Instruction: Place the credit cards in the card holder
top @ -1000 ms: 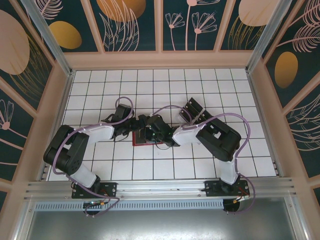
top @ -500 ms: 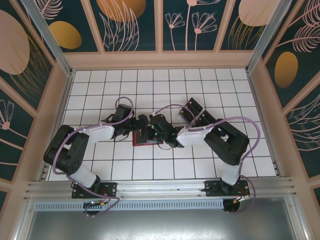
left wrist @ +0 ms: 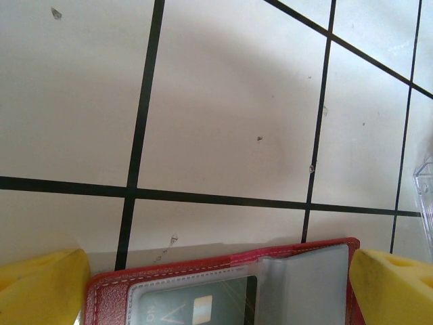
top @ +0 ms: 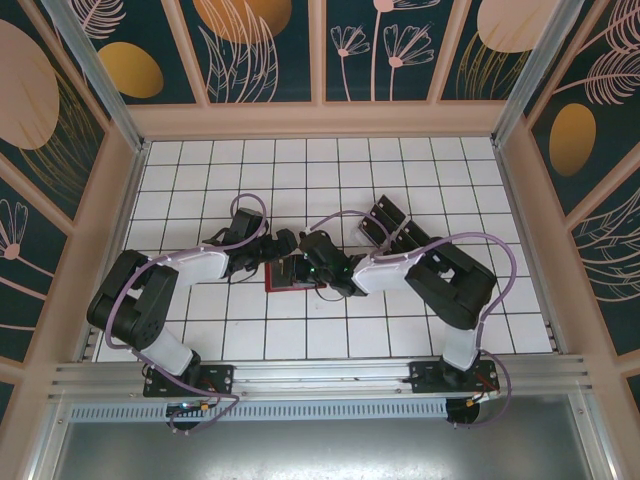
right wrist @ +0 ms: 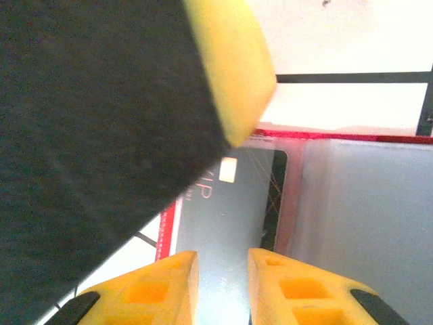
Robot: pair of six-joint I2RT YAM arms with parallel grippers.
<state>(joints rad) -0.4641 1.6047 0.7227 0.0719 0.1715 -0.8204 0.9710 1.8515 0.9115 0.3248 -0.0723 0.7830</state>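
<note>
We see the card holder (top: 281,281) lying open and flat on the white tiled worktop (top: 200,170), slightly left of the middle and somewhat nearer the near edge than the far one. Both arms reach in over it from their own sides.

The left pincer (top: 279,248) hangs at the holder's far-left part. In the left wrist view its two yellow fingertips (left wrist: 40,288) are spread to their full width, one at each side of the red holder (left wrist: 203,269), and nothing is clamped between them. A clear sleeve inside the holder covers a grey credit card (left wrist: 196,305), and a scrap of clear plastic (left wrist: 426,196) shows at the right border of that view.

The right pincer (top: 306,266) sits over the holder's right half. In the right wrist view this pincer (right wrist: 222,284) has its yellow pads (right wrist: 145,288) only a narrow slit apart. Through that slit we see the face of the credit card (right wrist: 237,196), which lies flat in a pocket against the holder's red rim (right wrist: 168,230), chip side up. The pads do not grip it; whether they touch it we cannot tell. A dark finger with a yellow pad (right wrist: 230,74) crosses the upper left of that view.

Behind the right forearm, toward the right of the worktop's middle, stand some dark pieces (top: 384,216), too small for us to identify.
</note>
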